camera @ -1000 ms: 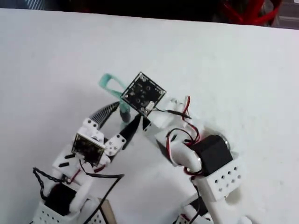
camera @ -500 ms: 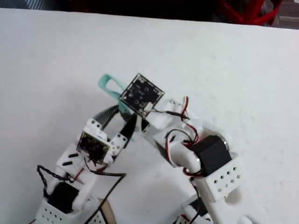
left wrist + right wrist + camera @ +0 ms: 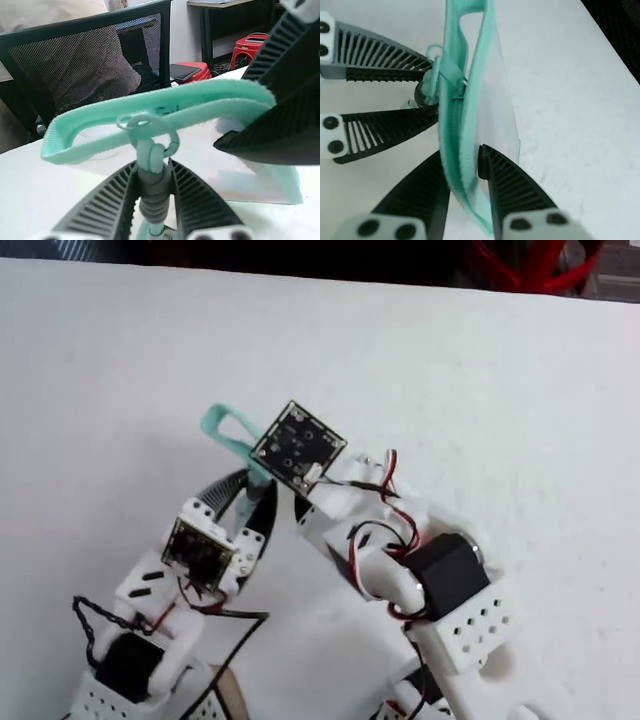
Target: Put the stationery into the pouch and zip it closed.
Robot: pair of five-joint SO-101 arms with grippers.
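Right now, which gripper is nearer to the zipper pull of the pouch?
Left. The left gripper is clamped on the zipper pull itself. The right gripper pinches the teal edge of the pouch farther along the zipper, apart from the pull.

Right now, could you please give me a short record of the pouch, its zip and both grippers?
pouch: teal, with a see-through side, held between both grippers over the white table
zip: partly closed; mouth gapes open beyond the zipper pull
left gripper: shut on the zipper pull
right gripper: shut on the pouch's closed edge
stationery: cannot tell whether it is inside
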